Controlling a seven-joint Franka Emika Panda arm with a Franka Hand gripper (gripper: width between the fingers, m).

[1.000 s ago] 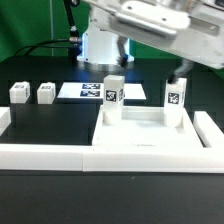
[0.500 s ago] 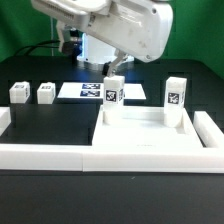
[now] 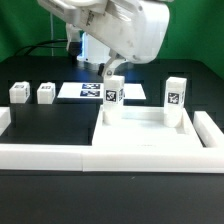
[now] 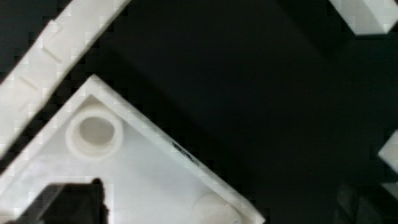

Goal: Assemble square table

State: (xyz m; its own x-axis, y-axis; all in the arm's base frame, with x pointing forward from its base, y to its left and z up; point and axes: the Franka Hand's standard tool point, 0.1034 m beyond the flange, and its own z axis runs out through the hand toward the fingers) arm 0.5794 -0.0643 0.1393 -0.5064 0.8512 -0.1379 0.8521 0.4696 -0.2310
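Note:
The white square tabletop [image 3: 140,134] lies flat behind the front wall. Two white tagged legs stand upright on its far corners, one on the exterior view's left [image 3: 113,98] and one on its right [image 3: 176,100]. Two more tagged legs [image 3: 18,92] [image 3: 46,92] lie loose on the black table at the left. My gripper [image 3: 107,68] hangs just above the left upright leg, holding nothing. The wrist view shows a tabletop corner [image 4: 151,175] with an empty round hole [image 4: 93,132] and one dark fingertip [image 4: 71,205]. The jaws look spread wide.
The marker board [image 3: 88,90] lies flat behind the left upright leg. The long low white border wall [image 3: 60,155] runs along the front and up the right side [image 3: 208,128]. The arm's white body [image 3: 130,25] fills the top of the exterior view.
The arm has swung from above the right upright leg toward the exterior view's left and now hangs over the left upright leg. Both legs have stayed upright.

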